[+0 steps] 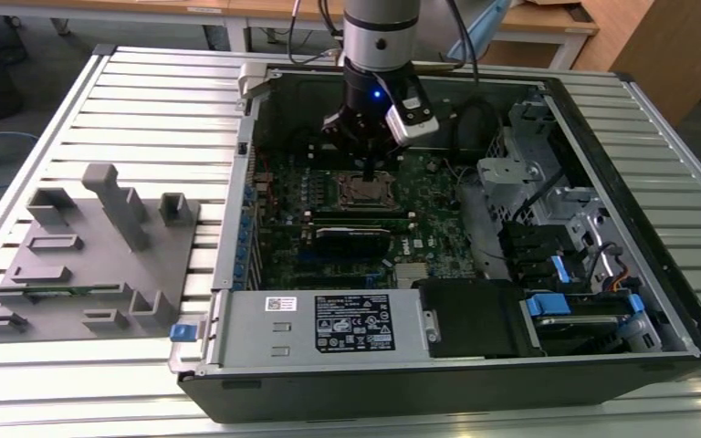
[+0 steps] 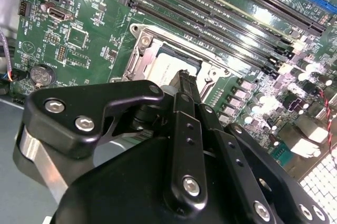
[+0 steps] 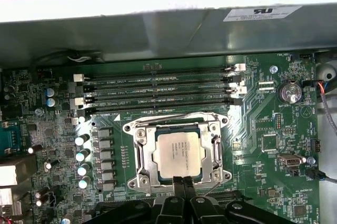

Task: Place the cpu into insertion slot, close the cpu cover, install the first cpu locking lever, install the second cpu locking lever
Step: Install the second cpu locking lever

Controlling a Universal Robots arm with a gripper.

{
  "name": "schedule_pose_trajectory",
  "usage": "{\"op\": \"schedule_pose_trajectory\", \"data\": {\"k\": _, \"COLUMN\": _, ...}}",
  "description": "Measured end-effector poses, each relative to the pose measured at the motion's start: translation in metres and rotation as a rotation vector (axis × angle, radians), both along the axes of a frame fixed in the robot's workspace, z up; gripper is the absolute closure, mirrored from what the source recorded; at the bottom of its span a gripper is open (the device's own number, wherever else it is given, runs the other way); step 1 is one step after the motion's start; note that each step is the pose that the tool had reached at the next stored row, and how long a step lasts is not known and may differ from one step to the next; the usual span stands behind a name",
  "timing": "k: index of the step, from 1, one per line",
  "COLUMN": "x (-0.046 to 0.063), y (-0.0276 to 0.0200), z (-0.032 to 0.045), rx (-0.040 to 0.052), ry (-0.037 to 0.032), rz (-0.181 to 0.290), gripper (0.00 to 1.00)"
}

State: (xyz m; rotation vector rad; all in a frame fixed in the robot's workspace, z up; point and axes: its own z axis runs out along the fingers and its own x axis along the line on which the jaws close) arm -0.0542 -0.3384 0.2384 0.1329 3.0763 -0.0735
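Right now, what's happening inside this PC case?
A single robot arm reaches into the open computer case, its gripper shut and poised at the edge of the motherboard socket. The cpu already sits in the socket, and the cpu cover lies down around it, framing its metal top.

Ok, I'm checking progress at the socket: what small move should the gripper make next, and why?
Probably ease down a little onto the wire lever. The cpu sits in the socket, the cover lies flat around it, and the shut gripper is at the socket's edge beside that lever.
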Motion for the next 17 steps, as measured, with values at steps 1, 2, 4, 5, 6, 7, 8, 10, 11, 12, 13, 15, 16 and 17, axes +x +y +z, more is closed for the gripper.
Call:
{"op": "schedule_pose_trajectory", "data": {"k": 1, "x": 0.0, "y": -0.0007, "z": 0.0, "rx": -0.0001, "ry": 0.0, "rz": 0.0, "gripper": 0.89}}
{"op": "schedule_pose_trajectory", "data": {"k": 2, "x": 0.0, "y": -0.0014, "z": 0.0, "rx": 0.0, "ry": 0.0, "rz": 0.0, "gripper": 0.89}}
{"op": "schedule_pose_trajectory", "data": {"k": 4, "x": 0.0, "y": -0.0032, "z": 0.0, "rx": 0.0001, "ry": 0.0, "rz": 0.0, "gripper": 0.89}}
{"op": "schedule_pose_trajectory", "data": {"k": 5, "x": 0.0, "y": -0.0042, "z": 0.0, "rx": 0.0, "ry": 0.0, "rz": 0.0, "gripper": 0.89}}
{"op": "schedule_pose_trajectory", "data": {"k": 6, "x": 0.0, "y": -0.0053, "z": 0.0, "rx": 0.0001, "ry": 0.0, "rz": 0.0, "gripper": 0.89}}
{"op": "schedule_pose_trajectory", "data": {"k": 7, "x": 0.0, "y": -0.0064, "z": 0.0, "rx": 0.0001, "ry": 0.0, "rz": 0.0, "gripper": 0.89}}
{"op": "schedule_pose_trajectory", "data": {"k": 8, "x": 0.0, "y": -0.0075, "z": 0.0, "rx": 0.0, "ry": 0.0, "rz": 0.0, "gripper": 0.89}}
{"op": "schedule_pose_trajectory", "data": {"k": 10, "x": 0.0, "y": -0.0095, "z": 0.0, "rx": -0.0001, "ry": 0.0001, "rz": 0.0, "gripper": 0.89}}
{"op": "schedule_pose_trajectory", "data": {"k": 11, "x": 0.0, "y": -0.0105, "z": 0.0, "rx": 0.0, "ry": 0.0, "rz": 0.0, "gripper": 0.89}}
{"op": "schedule_pose_trajectory", "data": {"k": 12, "x": 0.0, "y": -0.0115, "z": 0.0, "rx": 0.0, "ry": 0.0, "rz": 0.0, "gripper": 0.89}}
{"op": "schedule_pose_trajectory", "data": {"k": 13, "x": 0.0, "y": -0.0125, "z": 0.0, "rx": 0.0, "ry": 0.0, "rz": 0.0, "gripper": 0.89}}
{"op": "schedule_pose_trajectory", "data": {"k": 15, "x": 0.0, "y": -0.0146, "z": -0.0001, "rx": 0.0, "ry": 0.0, "rz": 0.0, "gripper": 0.89}}
{"op": "schedule_pose_trajectory", "data": {"k": 16, "x": 0.0, "y": -0.0155, "z": -0.0001, "rx": 0.0, "ry": 0.0, "rz": 0.0, "gripper": 0.89}}
{"op": "schedule_pose_trajectory", "data": {"k": 17, "x": 0.0, "y": -0.0165, "z": -0.0002, "rx": 0.0001, "ry": 0.0, "rz": 0.0, "gripper": 0.89}}
